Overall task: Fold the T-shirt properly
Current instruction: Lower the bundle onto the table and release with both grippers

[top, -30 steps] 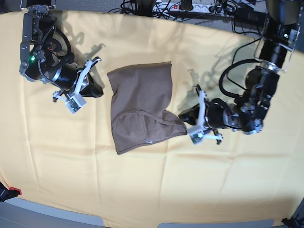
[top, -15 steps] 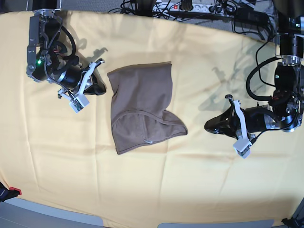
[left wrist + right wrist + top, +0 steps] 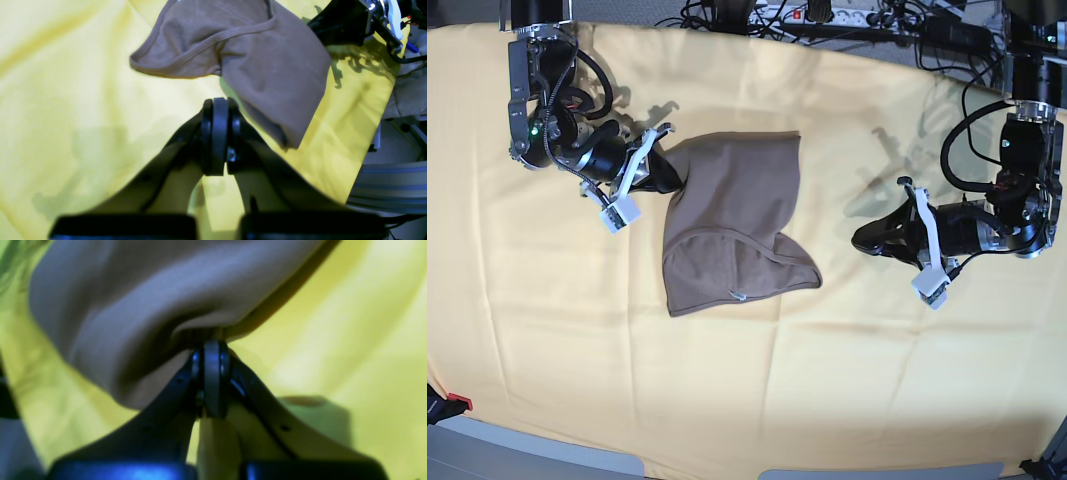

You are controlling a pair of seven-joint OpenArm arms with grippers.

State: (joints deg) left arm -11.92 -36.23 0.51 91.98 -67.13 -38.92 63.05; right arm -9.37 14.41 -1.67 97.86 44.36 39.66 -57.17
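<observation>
Right claw at the shirt's edge, left claw pulled back

The soft, matte taupe T-shirt [image 3: 732, 225] lay folded in a rough bell shape on the wrinkled pale yellow table cloth [image 3: 747, 380], a small pale tag near its curved collar seam; no writing was readable. The right claw [image 3: 667, 178], jaws pressed together, had moved in from close by to touch the shirt's upper corner, fabric bunching at its tips. The left claw [image 3: 859, 240], also pinched empty, sat well apart.

Yellow table cloth [image 3: 847, 380]; cables [image 3: 847, 18] at far edge.
</observation>
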